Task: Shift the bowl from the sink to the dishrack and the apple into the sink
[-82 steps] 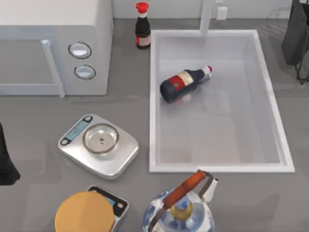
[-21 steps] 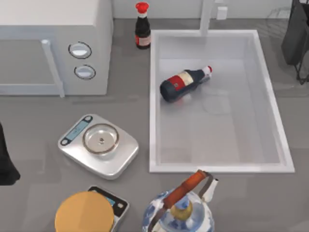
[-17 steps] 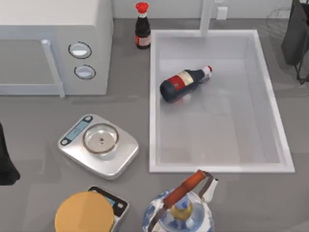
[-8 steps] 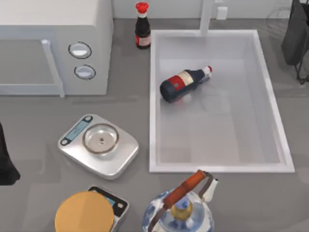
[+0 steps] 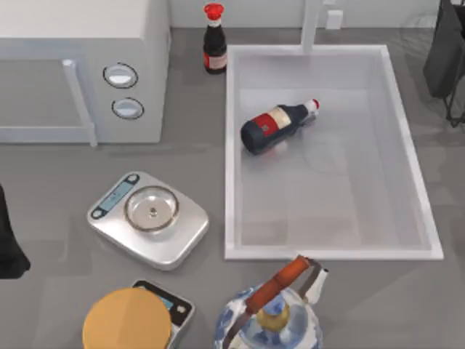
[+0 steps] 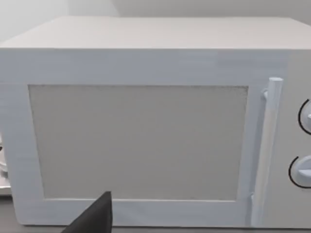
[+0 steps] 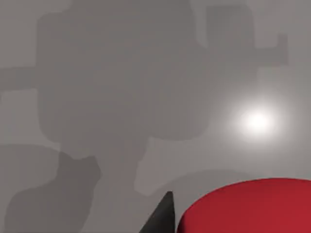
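1. The sink (image 5: 418, 185) sits right of centre on the grey surface (image 5: 58, 182); a dark bottle (image 5: 275, 125) lies on its side inside, near the far left corner.
2. The apple (image 7: 248, 206) is held off the surface, in the right hand's grip (image 7: 163, 216).
3. The left arm (image 5: 9, 240) is parked at the left edge, facing the microwave (image 6: 146, 121).
4. I cannot tell whether the left hand is spread or pressed together.
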Controlling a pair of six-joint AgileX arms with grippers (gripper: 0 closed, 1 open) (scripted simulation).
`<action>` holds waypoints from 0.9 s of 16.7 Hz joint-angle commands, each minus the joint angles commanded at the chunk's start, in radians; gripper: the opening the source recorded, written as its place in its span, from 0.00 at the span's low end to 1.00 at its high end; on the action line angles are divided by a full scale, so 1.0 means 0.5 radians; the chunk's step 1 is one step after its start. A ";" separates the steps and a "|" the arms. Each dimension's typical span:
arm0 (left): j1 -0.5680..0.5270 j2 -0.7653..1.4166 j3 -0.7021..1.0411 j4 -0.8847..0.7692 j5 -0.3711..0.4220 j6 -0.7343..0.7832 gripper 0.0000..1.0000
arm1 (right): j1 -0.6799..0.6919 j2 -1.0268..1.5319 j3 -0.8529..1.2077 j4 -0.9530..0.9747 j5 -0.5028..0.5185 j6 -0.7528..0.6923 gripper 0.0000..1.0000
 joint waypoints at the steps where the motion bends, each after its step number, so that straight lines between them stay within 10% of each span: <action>1: 0.000 0.000 0.000 0.000 0.000 0.000 1.00 | 0.090 0.019 -0.035 0.198 0.061 0.030 0.00; 15: 0.000 0.000 0.000 0.000 0.000 0.000 1.00 | 1.304 0.069 -0.567 2.778 0.947 0.401 0.00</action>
